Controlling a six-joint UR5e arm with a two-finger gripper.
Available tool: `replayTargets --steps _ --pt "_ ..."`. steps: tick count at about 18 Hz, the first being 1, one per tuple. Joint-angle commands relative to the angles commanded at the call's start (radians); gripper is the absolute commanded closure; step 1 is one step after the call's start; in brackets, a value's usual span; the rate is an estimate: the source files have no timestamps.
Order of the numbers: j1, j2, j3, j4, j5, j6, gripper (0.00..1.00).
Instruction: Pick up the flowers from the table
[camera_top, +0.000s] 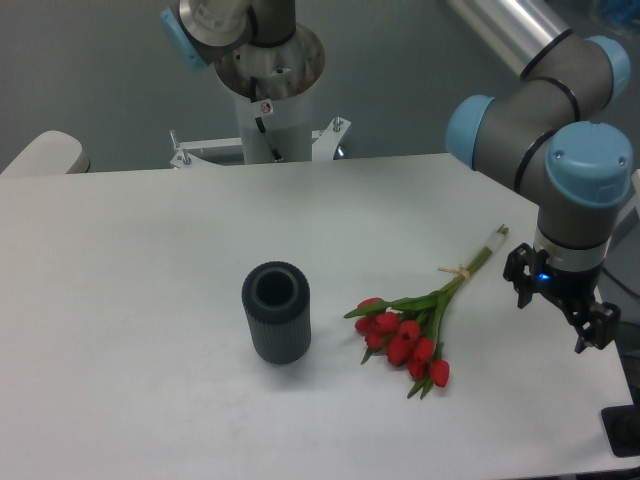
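Note:
The flowers, a small bunch of red tulips with green stems tied by a pale band, lie flat on the white table right of centre. The blooms point toward the front and the stem ends point back right. My gripper hangs at the right, above the table near its right edge, a little right of the stem ends. Its two dark fingers are spread apart and hold nothing. It is apart from the flowers.
A dark grey ribbed cylinder vase stands upright left of the blooms. The arm's base is mounted behind the table's back edge. The arm's grey and blue links reach over the right side.

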Motion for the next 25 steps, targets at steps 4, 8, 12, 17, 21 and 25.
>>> replayTargets --steps 4,8,12,17,21,25 --pt "-0.002 0.011 -0.043 -0.011 0.027 -0.118 0.0" --pt "0.002 0.012 -0.112 -0.017 0.057 -0.169 0.0" --pt "0.005 0.025 -0.175 -0.028 0.04 -0.195 0.0" --pt "0.02 0.054 -0.25 -0.006 -0.046 -0.18 0.0" --pt "0.041 0.074 -0.314 0.017 -0.106 -0.134 0.0" --pt "0.043 0.104 -0.413 0.093 -0.11 -0.135 0.0"
